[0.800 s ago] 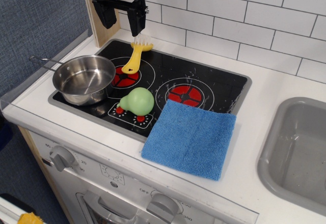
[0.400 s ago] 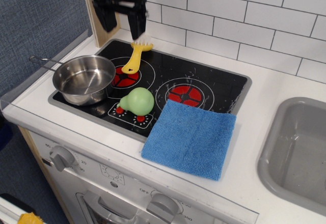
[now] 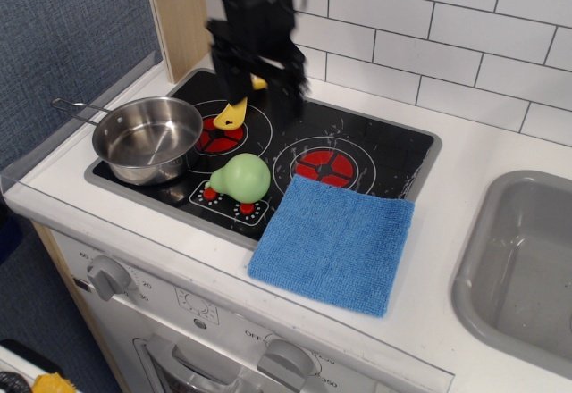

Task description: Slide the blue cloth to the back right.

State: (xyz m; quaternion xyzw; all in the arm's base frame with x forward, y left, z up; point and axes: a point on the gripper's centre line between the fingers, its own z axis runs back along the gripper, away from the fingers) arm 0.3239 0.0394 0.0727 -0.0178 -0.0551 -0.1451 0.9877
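The blue cloth (image 3: 335, 240) lies flat at the front of the counter, partly over the front right corner of the black stovetop (image 3: 375, 156). My black gripper (image 3: 261, 87) hangs above the back left burner, left of and behind the cloth, well apart from it. Its fingers point down and look spread, with nothing between them. It is motion-blurred and partly hides the yellow brush (image 3: 232, 112).
A steel pot (image 3: 147, 138) with a long handle stands on the stovetop's left. A green pear-shaped toy (image 3: 239, 178) lies at the front of the stovetop, just left of the cloth. A grey sink (image 3: 523, 272) is at the right. White tiled wall behind.
My gripper has moved down and to the right, from the back left corner by the wall to over the back left burner. The cloth, pot and pear toy have not moved.
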